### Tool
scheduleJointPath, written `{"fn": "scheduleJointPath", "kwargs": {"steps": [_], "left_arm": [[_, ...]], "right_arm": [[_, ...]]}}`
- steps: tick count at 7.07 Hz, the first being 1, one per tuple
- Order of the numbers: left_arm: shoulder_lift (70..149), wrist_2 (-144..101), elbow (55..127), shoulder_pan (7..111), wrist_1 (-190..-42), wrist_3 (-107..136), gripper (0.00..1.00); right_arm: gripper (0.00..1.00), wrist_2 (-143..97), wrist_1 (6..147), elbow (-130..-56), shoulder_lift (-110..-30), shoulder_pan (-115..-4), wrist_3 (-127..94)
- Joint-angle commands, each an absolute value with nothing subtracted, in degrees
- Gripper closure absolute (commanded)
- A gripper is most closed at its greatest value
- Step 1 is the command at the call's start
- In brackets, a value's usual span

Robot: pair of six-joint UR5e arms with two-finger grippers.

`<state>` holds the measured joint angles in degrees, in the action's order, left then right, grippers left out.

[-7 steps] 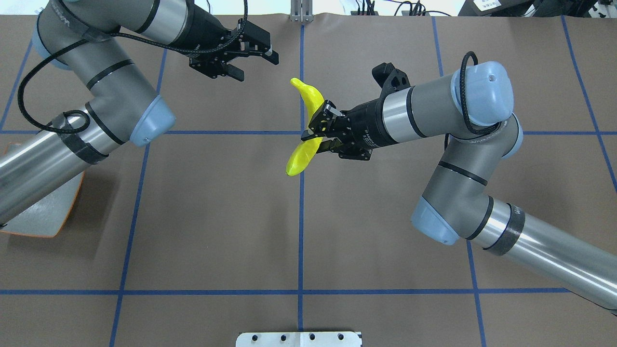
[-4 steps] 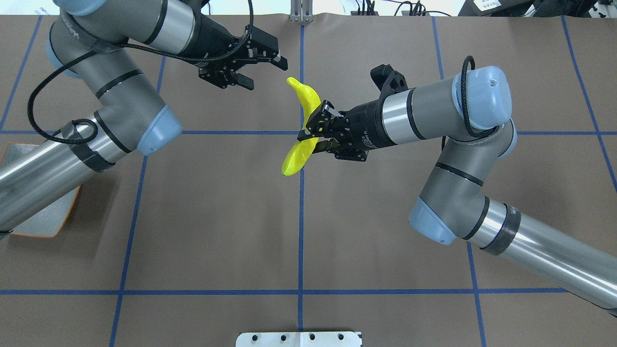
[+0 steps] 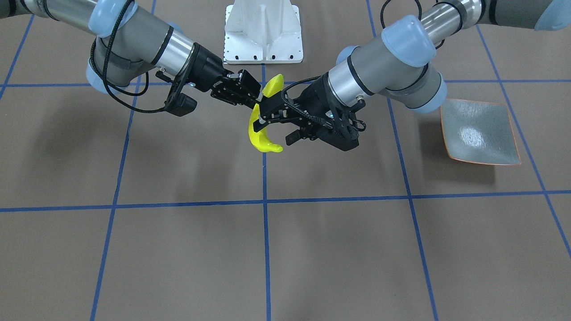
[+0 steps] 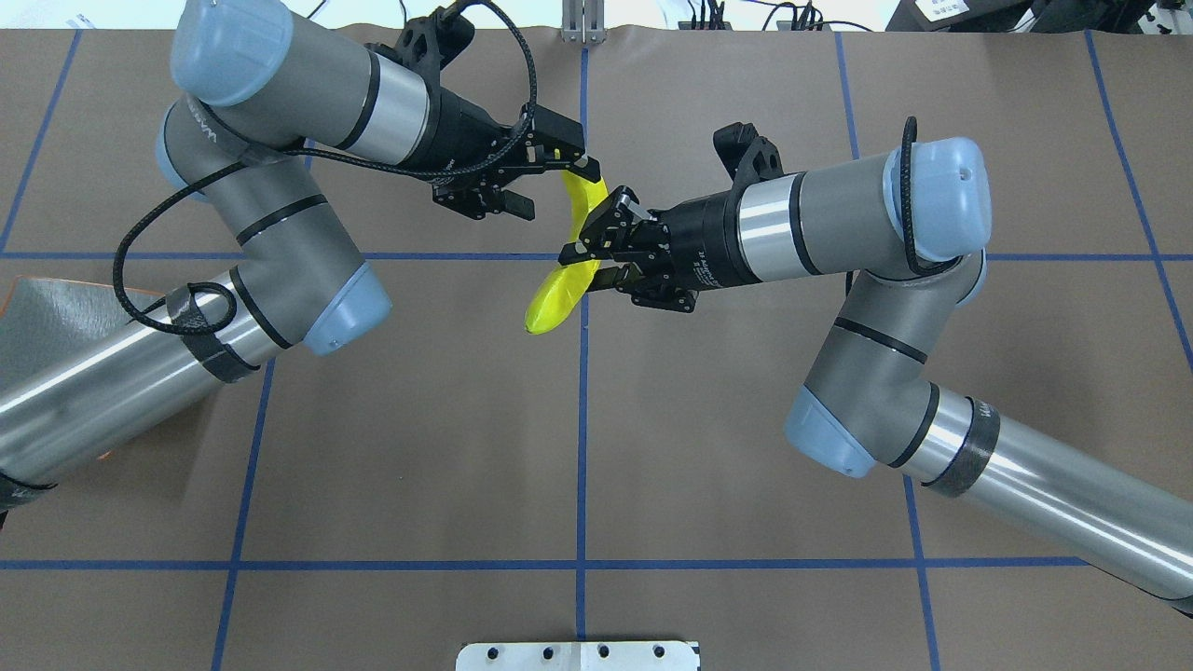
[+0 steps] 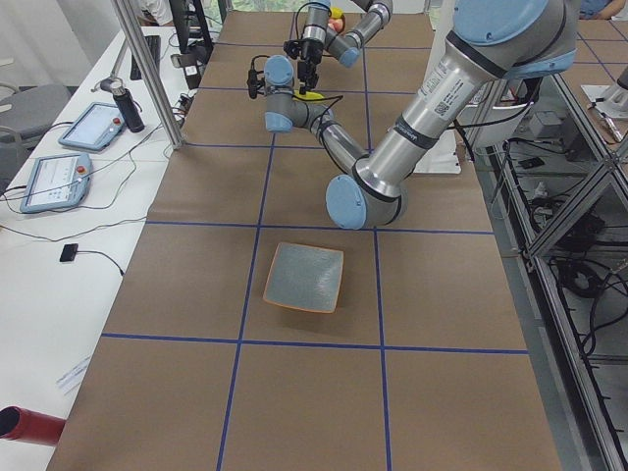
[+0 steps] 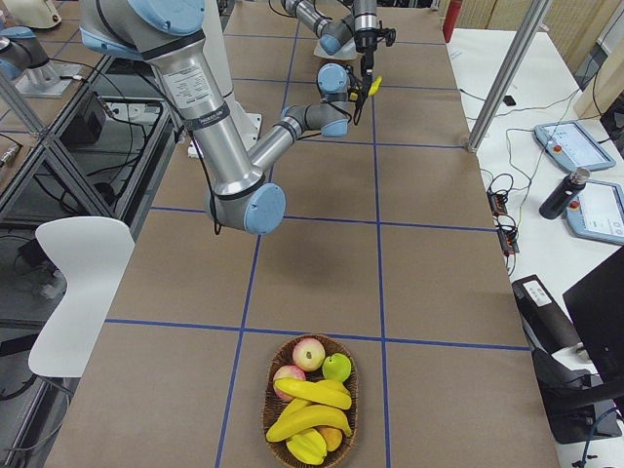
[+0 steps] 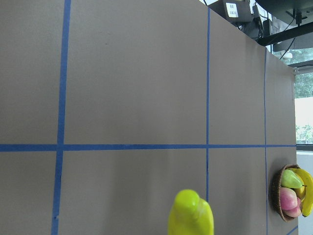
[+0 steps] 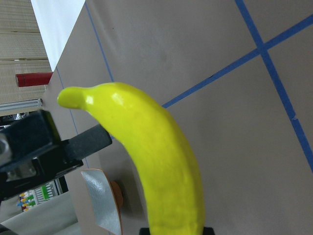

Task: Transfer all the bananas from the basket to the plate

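My right gripper [image 4: 582, 256] is shut on the middle of a yellow banana [image 4: 555, 294] and holds it in the air over the table's centre; it also shows in the front view [image 3: 250, 96]. My left gripper [image 4: 550, 186] is open, with its fingers at the banana's far end; one black finger [image 8: 80, 142] shows beside the banana [image 8: 151, 161]. The banana's tip [image 7: 190, 215] shows in the left wrist view. The grey-green plate [image 3: 479, 131] lies empty on my left, partly under my left arm [image 4: 47, 308]. More bananas [image 6: 317, 393] lie in the basket [image 6: 266, 421] at the table's right end.
The basket also holds apples [image 6: 309, 353] and other fruit. The white robot mount [image 3: 263, 31] stands at the near table edge. Blue tape lines cross the brown table. Side tables with tablets [image 5: 88, 126] flank the far side.
My left arm has swung right and brought its open gripper up to the banana's far end. My right gripper has moved slightly left with the banana.
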<state>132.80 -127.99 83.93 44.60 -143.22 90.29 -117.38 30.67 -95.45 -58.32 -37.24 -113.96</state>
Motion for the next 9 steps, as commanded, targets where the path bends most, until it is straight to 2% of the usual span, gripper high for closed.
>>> {"fn": "scheduleJointPath", "kwargs": {"steps": [1, 3, 4, 5, 6, 9], "left_arm": [[132.98, -127.71, 83.94, 43.42, -143.26, 90.35, 0.02], [133.5, -126.31, 83.94, 42.37, -143.26, 90.35, 0.08], [133.51, -126.04, 83.94, 42.02, -143.26, 90.35, 0.24], [133.51, -126.04, 83.94, 42.01, -143.26, 90.35, 0.59], [133.51, -126.04, 83.94, 41.92, -143.26, 90.35, 1.0], [133.15, -126.04, 84.2, 41.92, -142.74, 91.14, 1.0]], "right_arm": [[1.0, -117.16, 30.32, -95.45, -58.27, -37.09, -114.43], [1.0, -116.64, 28.05, -95.36, -58.36, -36.65, -116.53], [1.0, -116.63, 27.95, -95.45, -58.36, -36.56, -116.54], [1.0, -116.54, 27.95, -95.45, -58.36, -36.56, -116.54], [1.0, -116.54, 27.95, -95.45, -58.36, -36.56, -116.54], [1.0, -116.63, 27.69, -95.71, -58.88, -36.56, -116.37]]}}
